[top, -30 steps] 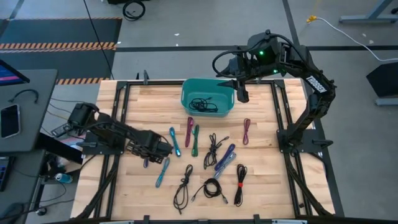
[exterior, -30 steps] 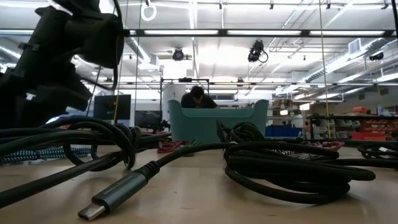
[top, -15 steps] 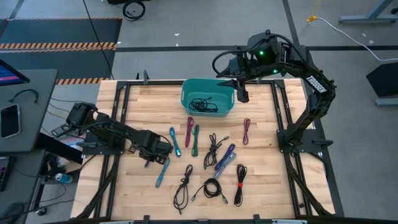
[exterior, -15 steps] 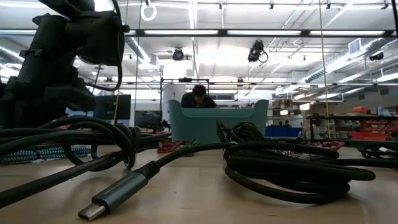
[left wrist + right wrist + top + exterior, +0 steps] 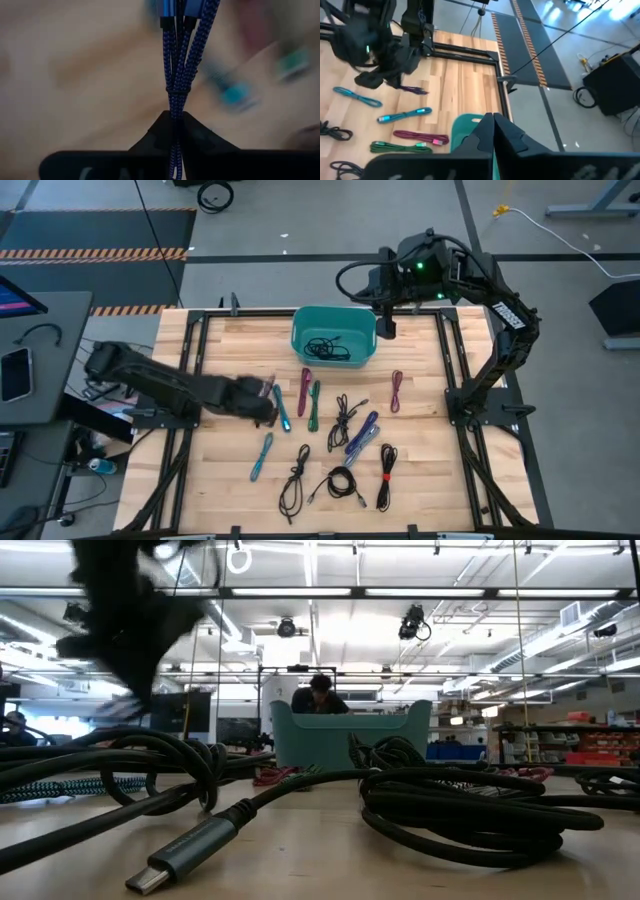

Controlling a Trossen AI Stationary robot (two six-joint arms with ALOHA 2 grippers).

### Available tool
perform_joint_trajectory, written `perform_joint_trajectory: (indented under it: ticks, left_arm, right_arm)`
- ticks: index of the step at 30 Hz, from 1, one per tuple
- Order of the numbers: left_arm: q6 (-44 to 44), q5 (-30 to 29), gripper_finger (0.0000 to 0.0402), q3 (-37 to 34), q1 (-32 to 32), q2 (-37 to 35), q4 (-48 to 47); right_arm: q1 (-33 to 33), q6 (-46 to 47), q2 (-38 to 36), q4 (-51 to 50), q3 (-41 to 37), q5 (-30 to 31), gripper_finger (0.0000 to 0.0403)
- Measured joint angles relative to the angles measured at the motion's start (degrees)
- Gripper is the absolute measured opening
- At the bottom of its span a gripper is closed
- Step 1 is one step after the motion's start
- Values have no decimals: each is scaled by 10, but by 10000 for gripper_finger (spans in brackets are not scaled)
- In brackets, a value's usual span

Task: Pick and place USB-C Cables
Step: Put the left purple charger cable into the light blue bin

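Blue braided cable [image 5: 176, 75] is pinched in our left hand [image 5: 174, 116], lifted over the worktop [image 5: 430, 470]. Our right hand [image 5: 385, 330] hangs clenched and empty by the teal bin [image 5: 368, 350], which holds one black cable [image 5: 326, 348]. We judge roughly ten cables remain to move.

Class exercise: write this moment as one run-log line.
left gripper: shut on blue cable | right gripper: shut, empty, by bin | bin: holds black cable
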Motion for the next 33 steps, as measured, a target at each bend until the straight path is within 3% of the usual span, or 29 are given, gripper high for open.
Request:
perform_joint_trajectory:
  ticks: [3,7,12,16,20,25,27,33]
  left_arm:
    - [49,-98,19,47,0,-51,-3]
    - [165,-183,19,115,-1,-99,20]
    - [353,-210,19,184,-3,-123,100]
    - [453,-210,19,219,-4,-124,138]
    - [482,-210,19,228,-3,-124,134]
    - [483,-210,19,228,-4,-124,130]
    - [483,-210,19,228,-4,-124,130]
    - [482,-209,19,228,-4,-124,131]
  right_arm:
    - [0,14,0,-11,0,0,4]
    - [1,24,0,-9,0,-5,3]
    - [8,32,2,54,-38,-11,2]
    - [13,32,2,160,-118,-43,2]
    - [12,35,3,308,-206,-99,1]
    - [7,80,3,505,-278,-258,1]
    - [7,83,2,530,-289,-300,5]
    - [8,112,2,500,-291,-286,58]
